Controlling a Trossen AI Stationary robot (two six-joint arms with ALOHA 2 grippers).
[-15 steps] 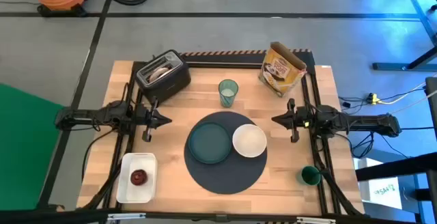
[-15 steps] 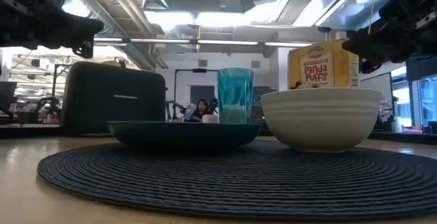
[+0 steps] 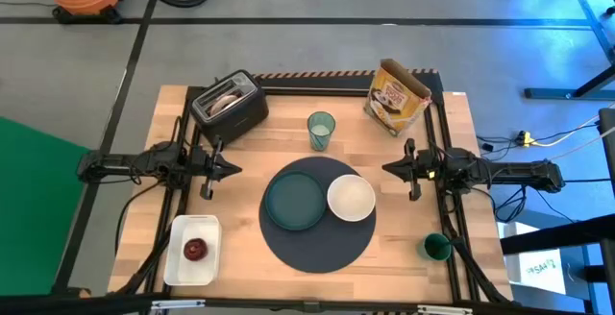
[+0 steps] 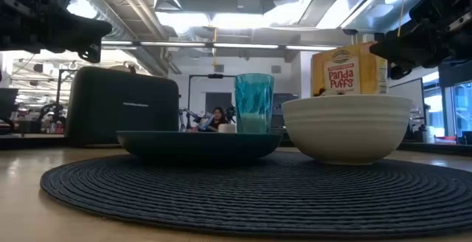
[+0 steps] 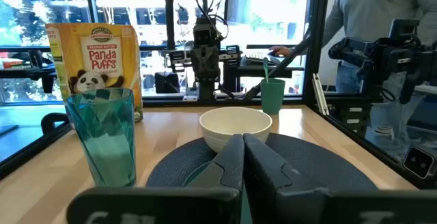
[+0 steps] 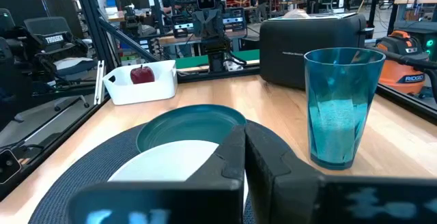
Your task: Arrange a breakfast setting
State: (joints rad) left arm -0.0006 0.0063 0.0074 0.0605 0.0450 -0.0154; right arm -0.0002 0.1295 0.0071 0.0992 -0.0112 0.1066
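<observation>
Comparing with half a second back: nothing has shifted, both arms parked exactly as they were, every item in the same spot. So no step is underway; in my reading the task sits at its start or in a pause.

Left hand (image 3: 229,169) hovers over the table's left edge, aimed inward, fingers pressed together and empty, as the left wrist view shows. Right hand (image 3: 392,169) mirrors it at the right edge, fingers also pressed together, empty.

Task things: dark-blue mat (image 3: 317,243) lies centre front. Teal plate (image 3: 295,202) sits on its left part, white bowl (image 3: 351,199) just beside it on the right part, rims looking close to touching. Dark-green mug (image 3: 436,248) stands off the mat near the front right corner, with a teal utensil (image 5: 265,65) sticking out of it in the left wrist view. Red fruit (image 3: 196,249) rests in the white tray (image 3: 177,257) at front left. Bagel (image 3: 227,100) sits in the toaster (image 3: 235,113) at back left. Cereal box (image 3: 398,94) stands at back right. A teal tumbler (image 3: 321,130) stands behind the mat.

Meaning: plate and bowl appear placed; mug, utensil, fruit, bagel and cereal likely remain to be brought in. A person (image 5: 379,19) stands beyond the table.
</observation>
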